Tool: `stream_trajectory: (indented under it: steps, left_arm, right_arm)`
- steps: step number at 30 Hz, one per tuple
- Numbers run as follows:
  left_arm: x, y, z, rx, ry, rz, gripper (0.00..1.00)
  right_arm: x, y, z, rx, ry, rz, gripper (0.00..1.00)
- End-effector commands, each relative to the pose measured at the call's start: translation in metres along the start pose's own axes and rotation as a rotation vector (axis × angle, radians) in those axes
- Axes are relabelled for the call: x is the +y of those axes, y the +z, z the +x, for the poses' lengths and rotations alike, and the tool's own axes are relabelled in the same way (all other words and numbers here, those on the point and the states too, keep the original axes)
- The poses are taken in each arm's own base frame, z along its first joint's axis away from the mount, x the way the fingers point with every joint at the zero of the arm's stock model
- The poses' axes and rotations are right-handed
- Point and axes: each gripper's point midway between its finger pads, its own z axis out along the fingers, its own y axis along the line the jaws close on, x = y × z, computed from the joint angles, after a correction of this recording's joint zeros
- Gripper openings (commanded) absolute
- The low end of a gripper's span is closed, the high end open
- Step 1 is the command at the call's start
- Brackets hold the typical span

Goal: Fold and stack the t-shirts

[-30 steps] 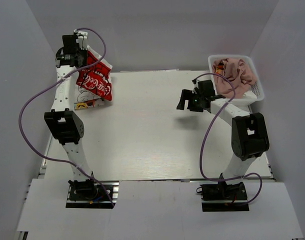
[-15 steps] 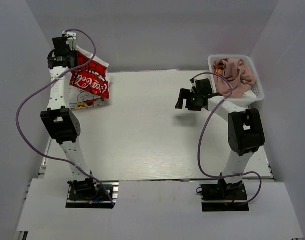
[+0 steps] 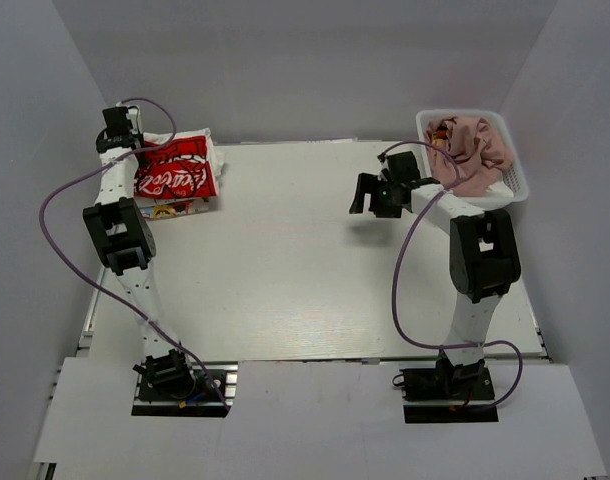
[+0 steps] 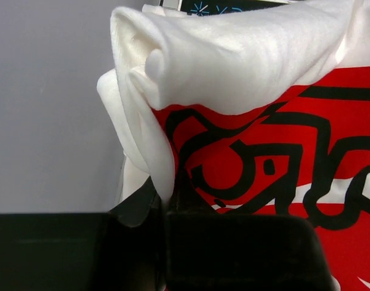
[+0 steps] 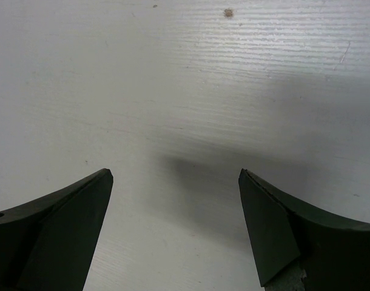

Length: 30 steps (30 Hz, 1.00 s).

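Observation:
My left gripper (image 3: pixel 125 130) is at the table's far left corner, shut on the white Coca-Cola t-shirt (image 3: pixel 175 172), whose red print lies folded over a white tee (image 3: pixel 165 210) with a dark drawing beneath it. In the left wrist view the shirt's white hem (image 4: pixel 191 66) and red print (image 4: pixel 282 157) hang right at my closed fingers (image 4: pixel 233 242). My right gripper (image 3: pixel 370 195) is open and empty above bare table, left of the basket. The dusty-pink t-shirt (image 3: pixel 475 145) lies crumpled in the basket.
The white lattice basket (image 3: pixel 515 190) stands at the far right corner. Grey walls close in the table on three sides. Purple cables loop from both arms. The right wrist view shows only white tabletop (image 5: pixel 173 79) between the fingers.
My left gripper has moved left and down toward the far left corner, lowering the Coca-Cola shirt onto the pile there. My right gripper has shifted slightly back and left.

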Motion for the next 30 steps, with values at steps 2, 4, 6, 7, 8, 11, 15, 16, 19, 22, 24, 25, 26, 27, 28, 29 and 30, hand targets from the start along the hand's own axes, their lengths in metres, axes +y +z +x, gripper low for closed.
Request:
stream_trajectory:
  steps: [2, 4, 6, 7, 8, 11, 15, 16, 19, 22, 24, 25, 26, 27, 28, 29, 30]
  left_arm:
    - [0.034, -0.017, -0.043, -0.131, -0.034, -0.095, 0.14]
    - [0.032, -0.013, -0.039, -0.124, -0.021, -0.085, 0.99]
    - [0.032, -0.013, -0.039, -0.124, -0.021, -0.085, 1.0]
    - [0.031, -0.013, -0.039, -0.124, -0.035, -0.084, 1.0]
    - [0.033, -0.021, -0.046, -0.138, -0.057, -0.085, 1.0]
    - [0.038, -0.039, -0.057, -0.15, -0.103, -0.098, 1.0]
    - [0.054, -0.096, -0.086, -0.227, -0.241, -0.156, 1.0]
    - [0.052, -0.107, -0.09, -0.238, -0.259, -0.17, 1.0]
    - [0.031, -0.136, -0.089, -0.243, -0.333, -0.058, 1.0]
    - [0.002, -0.187, -0.089, -0.28, -0.433, 0.059, 1.0]
    - [-0.025, -0.226, -0.08, -0.31, -0.454, 0.15, 1.0]
    - [-0.057, -0.245, -0.079, -0.336, -0.452, 0.24, 1.0]
    - [-0.097, -0.277, -0.066, -0.389, -0.455, 0.391, 1.0]
    - [-0.116, -0.257, -0.042, -0.341, -0.466, 0.441, 1.0]
    - [-0.149, -0.281, 0.0, -0.323, -0.439, 0.554, 1.0]
    - [-0.169, -0.299, 0.014, -0.329, -0.448, 0.653, 1.0]
    - [-0.178, -0.308, 0.029, -0.324, -0.462, 0.683, 1.0]
  right_arm:
    - [0.004, 0.0, -0.002, 0.011, 0.002, 0.011, 0.9]
    - [0.004, 0.0, -0.002, 0.011, 0.001, 0.013, 0.9]
    - [0.005, 0.001, 0.001, 0.019, 0.002, 0.012, 0.9]
    - [0.005, 0.0, 0.0, 0.019, 0.0, 0.013, 0.9]
    - [0.008, -0.003, -0.002, 0.009, -0.006, 0.007, 0.9]
    - [0.011, -0.008, -0.002, 0.002, -0.013, 0.008, 0.9]
    - [0.023, -0.034, -0.015, -0.082, -0.044, -0.014, 0.9]
    - [0.023, -0.037, -0.015, -0.09, -0.043, -0.014, 0.9]
    - [0.031, -0.06, -0.015, -0.146, -0.04, -0.033, 0.9]
    - [0.025, -0.078, 0.004, -0.181, -0.025, -0.023, 0.9]
    - [0.029, -0.093, 0.002, -0.231, -0.005, -0.034, 0.9]
    - [0.022, -0.095, 0.018, -0.224, 0.019, -0.018, 0.9]
    - [0.022, -0.102, 0.024, -0.246, 0.034, -0.029, 0.9]
    - [0.027, -0.109, 0.017, -0.276, 0.035, -0.043, 0.9]
    - [0.02, -0.103, 0.044, -0.235, 0.05, -0.04, 0.9]
    - [0.028, -0.12, 0.032, -0.316, 0.04, -0.075, 0.9]
    - [0.025, -0.118, 0.046, -0.3, 0.043, -0.082, 0.9]
